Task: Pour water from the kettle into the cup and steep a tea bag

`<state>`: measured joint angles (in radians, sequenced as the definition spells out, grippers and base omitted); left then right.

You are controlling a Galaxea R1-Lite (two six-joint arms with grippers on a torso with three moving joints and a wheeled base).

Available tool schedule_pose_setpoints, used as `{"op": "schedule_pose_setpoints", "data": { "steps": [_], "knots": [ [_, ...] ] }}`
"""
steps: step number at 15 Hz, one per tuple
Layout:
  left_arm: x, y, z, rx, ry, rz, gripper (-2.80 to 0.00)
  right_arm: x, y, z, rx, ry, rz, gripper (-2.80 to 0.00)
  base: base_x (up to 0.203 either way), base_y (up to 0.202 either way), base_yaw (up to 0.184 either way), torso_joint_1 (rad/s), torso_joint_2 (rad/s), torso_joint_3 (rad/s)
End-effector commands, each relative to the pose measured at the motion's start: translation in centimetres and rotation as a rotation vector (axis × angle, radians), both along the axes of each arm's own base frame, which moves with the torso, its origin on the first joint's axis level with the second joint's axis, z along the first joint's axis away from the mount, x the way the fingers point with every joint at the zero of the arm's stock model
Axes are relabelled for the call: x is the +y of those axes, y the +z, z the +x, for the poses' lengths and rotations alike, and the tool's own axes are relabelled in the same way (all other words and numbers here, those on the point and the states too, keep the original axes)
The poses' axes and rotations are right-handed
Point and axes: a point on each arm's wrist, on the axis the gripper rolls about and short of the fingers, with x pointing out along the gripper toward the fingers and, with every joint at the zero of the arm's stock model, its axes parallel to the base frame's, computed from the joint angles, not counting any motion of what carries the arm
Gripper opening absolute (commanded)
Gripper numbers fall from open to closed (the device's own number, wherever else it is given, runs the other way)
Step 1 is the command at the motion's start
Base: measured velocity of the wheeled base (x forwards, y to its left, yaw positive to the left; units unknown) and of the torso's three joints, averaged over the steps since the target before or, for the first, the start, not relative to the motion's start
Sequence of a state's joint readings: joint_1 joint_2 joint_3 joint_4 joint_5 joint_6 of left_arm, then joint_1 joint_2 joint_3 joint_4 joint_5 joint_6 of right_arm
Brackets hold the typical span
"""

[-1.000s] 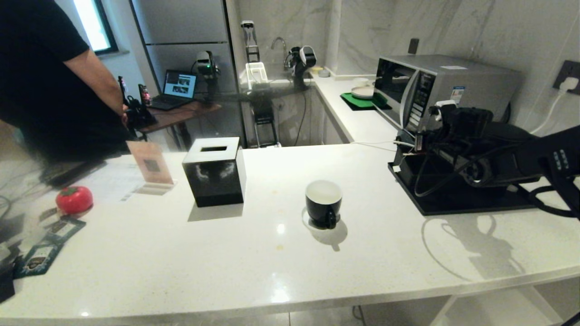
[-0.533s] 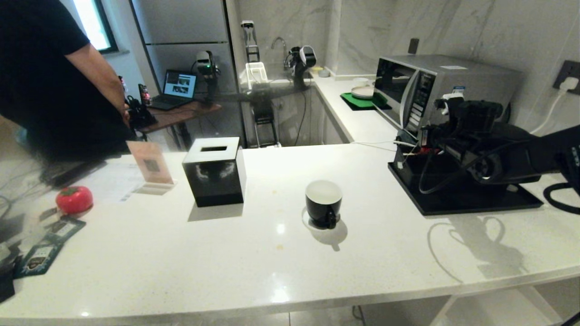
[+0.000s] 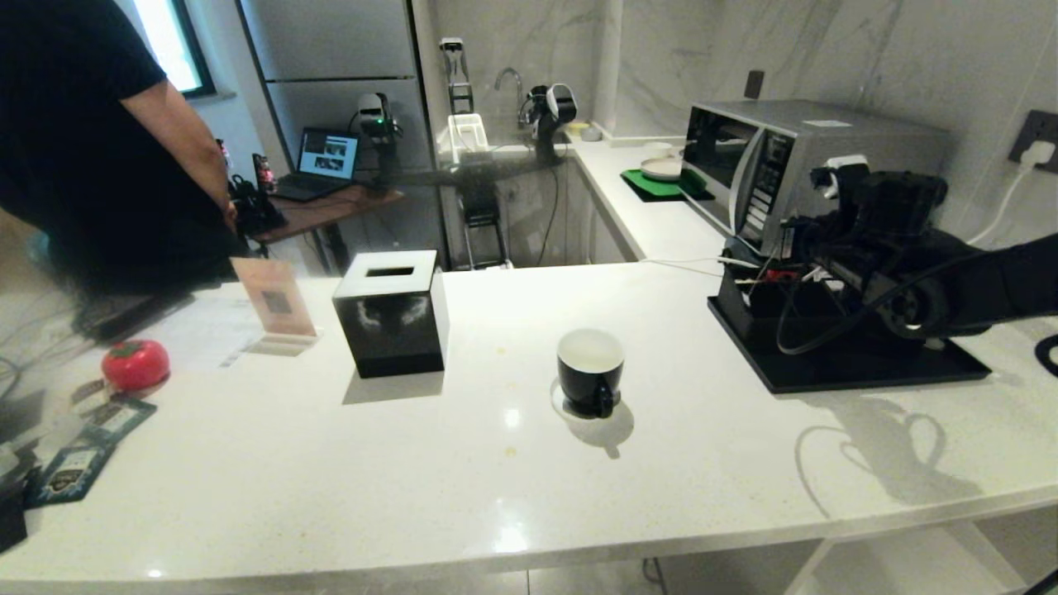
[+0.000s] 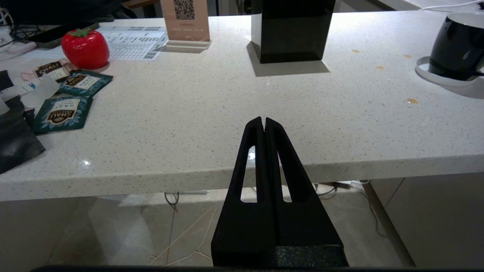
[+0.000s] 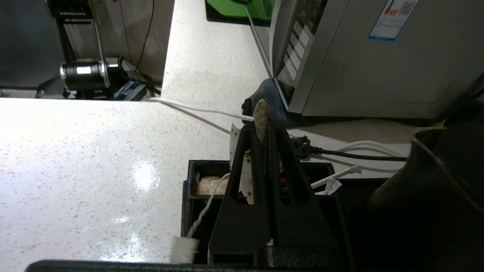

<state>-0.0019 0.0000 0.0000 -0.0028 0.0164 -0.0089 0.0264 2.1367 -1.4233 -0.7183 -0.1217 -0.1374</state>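
Up and to the right goes the right arm since a second ago, rising away from the black tray (image 3: 826, 376), and its shadow slides along the counter (image 3: 512, 463) with it. At the right gripper (image 5: 266, 124) the fingers are pinched tight together, and clamped between their tips is the tea bag (image 5: 260, 115), a thin pale sliver poking up edge-on just past the fingertips, with more of its whitish pouch showing beside the left finger. Its white string trails down toward the low black organizer box (image 5: 196, 196), which sits directly beneath the gripper and has other pale bags lying in its compartment. In the head view the gripper's fingers are lost among dark cables, so the bag cannot be made out there. Well apart from all this, the cup (image 3: 590, 370) stands upright in the middle of the counter, white interior facing up, handle turned toward the robot, with the black tissue box (image 3: 390, 312) off to its left. Over on the other side, the left gripper (image 4: 264, 124) hangs just off the counter's near edge, fingers pressed shut with nothing between them, teal packets (image 4: 62, 113) and a red tomato-shaped object (image 4: 85, 48) on the counter ahead. At far left a person in a black shirt (image 3: 74, 140) stands by the counter.
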Motion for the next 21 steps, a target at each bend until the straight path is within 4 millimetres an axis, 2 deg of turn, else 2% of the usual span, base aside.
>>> {"op": "schedule_pose_setpoints", "data": {
  "steps": [1, 8, 15, 21],
  "knots": [
    [0.0, 0.0, 0.0, 0.001, 0.001, 0.000, -2.80, 0.0, 1.4, -0.9, -0.030, 0.002, 0.000, -2.80, 0.000, 0.000, 0.000, 0.000, 0.00, 0.000],
    [0.0, 0.0, 0.0, 0.001, 0.001, 0.000, -2.80, 2.1, 3.8, -3.4, -0.068, 0.059, 0.001, -2.80, 0.000, 0.000, 0.000, 0.000, 0.00, 0.000],
    [0.0, 0.0, 0.0, 0.001, 0.001, 0.000, -2.80, 5.0, 4.9, -5.8, -0.108, 0.136, 0.007, -2.80, 0.000, 0.000, 0.000, 0.000, 0.00, 0.000],
    [0.0, 0.0, 0.0, 0.001, 0.001, 0.000, -2.80, 6.7, 5.7, -6.8, -0.123, 0.185, 0.012, -2.80, 0.000, 0.000, 0.000, 0.000, 0.00, 0.000]
  ]
}}
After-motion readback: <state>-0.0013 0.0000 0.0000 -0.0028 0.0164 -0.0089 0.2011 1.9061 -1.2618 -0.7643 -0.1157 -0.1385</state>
